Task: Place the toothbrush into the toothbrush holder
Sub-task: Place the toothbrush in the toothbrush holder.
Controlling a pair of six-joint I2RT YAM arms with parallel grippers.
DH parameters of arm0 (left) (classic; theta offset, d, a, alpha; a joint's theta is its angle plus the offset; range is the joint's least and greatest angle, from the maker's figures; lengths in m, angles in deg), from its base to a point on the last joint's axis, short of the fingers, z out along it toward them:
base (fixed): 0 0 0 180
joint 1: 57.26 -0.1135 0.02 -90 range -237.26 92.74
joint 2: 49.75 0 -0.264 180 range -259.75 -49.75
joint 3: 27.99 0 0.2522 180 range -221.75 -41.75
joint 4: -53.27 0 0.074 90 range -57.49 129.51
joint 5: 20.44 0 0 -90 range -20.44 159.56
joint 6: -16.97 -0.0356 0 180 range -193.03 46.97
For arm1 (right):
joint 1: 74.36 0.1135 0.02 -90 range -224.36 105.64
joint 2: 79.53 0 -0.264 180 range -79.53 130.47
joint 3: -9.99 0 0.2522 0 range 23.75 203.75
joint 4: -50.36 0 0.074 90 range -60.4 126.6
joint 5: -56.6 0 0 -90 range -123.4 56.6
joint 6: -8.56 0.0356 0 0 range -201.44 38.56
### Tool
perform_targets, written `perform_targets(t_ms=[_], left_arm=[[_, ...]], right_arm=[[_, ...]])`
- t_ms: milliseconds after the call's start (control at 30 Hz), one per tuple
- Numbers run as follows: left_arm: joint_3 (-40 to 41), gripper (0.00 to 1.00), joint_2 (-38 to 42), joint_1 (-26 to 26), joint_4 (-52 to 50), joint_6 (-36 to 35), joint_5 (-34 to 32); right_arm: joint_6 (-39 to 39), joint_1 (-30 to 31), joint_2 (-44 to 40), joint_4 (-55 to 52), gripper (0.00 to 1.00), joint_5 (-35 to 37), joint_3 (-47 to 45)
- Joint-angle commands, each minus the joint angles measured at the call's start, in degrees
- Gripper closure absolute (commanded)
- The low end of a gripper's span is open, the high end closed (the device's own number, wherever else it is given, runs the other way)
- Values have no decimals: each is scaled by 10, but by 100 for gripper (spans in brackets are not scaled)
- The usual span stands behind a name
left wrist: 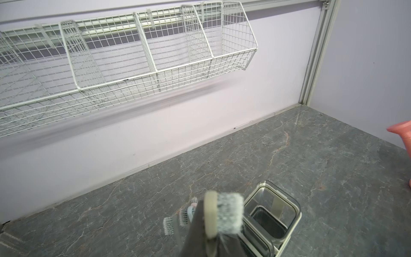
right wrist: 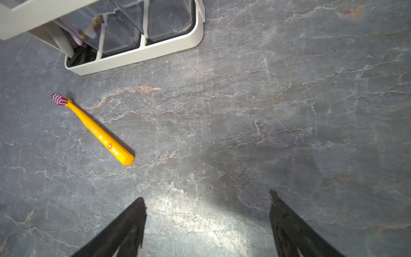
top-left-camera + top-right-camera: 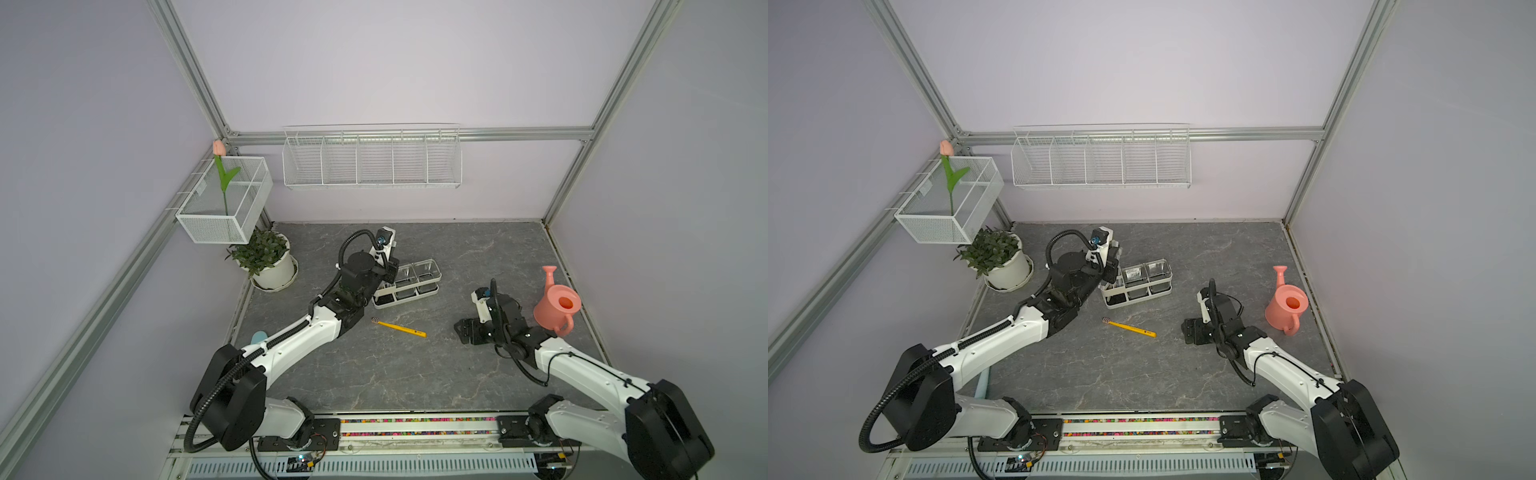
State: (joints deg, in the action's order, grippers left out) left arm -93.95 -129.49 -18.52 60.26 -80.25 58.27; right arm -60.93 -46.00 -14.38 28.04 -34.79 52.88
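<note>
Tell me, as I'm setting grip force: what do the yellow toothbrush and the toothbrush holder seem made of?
Yellow toothbrush: probably hard plastic, smooth with a slight sheen; faceted handle with printed white lettering. Toothbrush holder: cream frame looks like matte moulded plastic, with rounded corners. Its clear cups are see-through and reflective; plastic or glass, I cannot tell.

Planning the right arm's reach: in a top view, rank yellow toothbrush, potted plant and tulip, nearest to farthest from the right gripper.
From the right gripper:
1. yellow toothbrush, on the table to its left.
2. potted plant, table's far left corner.
3. tulip, higher, by the left wall.
</note>
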Motion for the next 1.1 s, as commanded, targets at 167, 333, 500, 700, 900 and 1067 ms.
perform_targets(t_ms=[167, 333, 500, 700, 900, 1067], left_arm=[[23, 100, -19, -15, 41, 7, -11], [26, 100, -23, -19, 51, 7, -11], [35, 100, -28, -25, 62, 13, -6], [50, 100, -33, -36, 87, 30, 8], [63, 100, -30, -38, 107, 30, 15], [70, 100, -33, -37, 117, 30, 14]], right_arm=[[-11, -3, 19, -1, 11, -14, 19], [-11, -3, 25, -1, 11, -16, 21], [-12, -3, 27, -2, 11, -18, 22], [-14, -4, 34, -3, 11, -19, 28], [-14, -4, 44, -3, 11, -21, 32], [-13, -4, 50, -4, 11, -22, 38]])
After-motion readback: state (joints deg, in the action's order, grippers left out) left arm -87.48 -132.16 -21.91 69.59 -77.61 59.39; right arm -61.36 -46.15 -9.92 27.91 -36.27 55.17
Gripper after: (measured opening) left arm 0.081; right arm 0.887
